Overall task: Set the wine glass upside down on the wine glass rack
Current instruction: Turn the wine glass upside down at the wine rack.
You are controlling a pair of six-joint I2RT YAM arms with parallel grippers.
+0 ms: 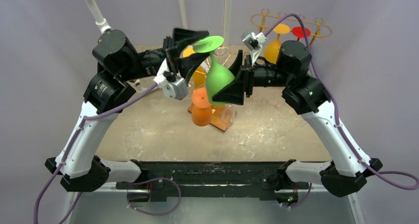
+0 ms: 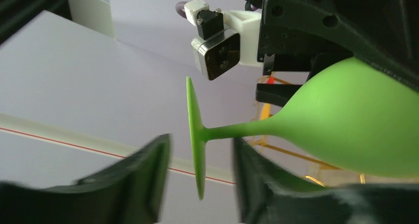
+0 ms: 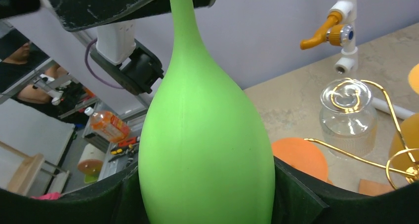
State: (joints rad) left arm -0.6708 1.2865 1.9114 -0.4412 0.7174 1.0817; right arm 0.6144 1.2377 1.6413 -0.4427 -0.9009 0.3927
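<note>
Top external view: the green wine glass hangs above the middle of the table, inverted, with its foot at 12 o'clock and its bowl at 6 o'clock, leaning a little. The left gripper reaches in from 9 o'clock at the level of the foot and stem. The right gripper reaches in from 3 o'clock at the level of the bowl.

Left wrist view: the two fingers stand on either side of the foot's rim, and wall shows between each finger and the disc. This pincer is released and touches neither foot nor stem.

Right wrist view: the pads lie against both flanks of the bowl, at 4 and 8 o'clock. This pincer is grasping the glass by the bowl, so it alone carries it.

At 6 o'clock below the glass, a near gold wire rack rises from a wooden base. An inverted orange glass and a clear glass stand at it. At 1 o'clock, by the back wall, a far gold wire rack carries a yellow glass and a red glass, both foot uppermost.
</note>
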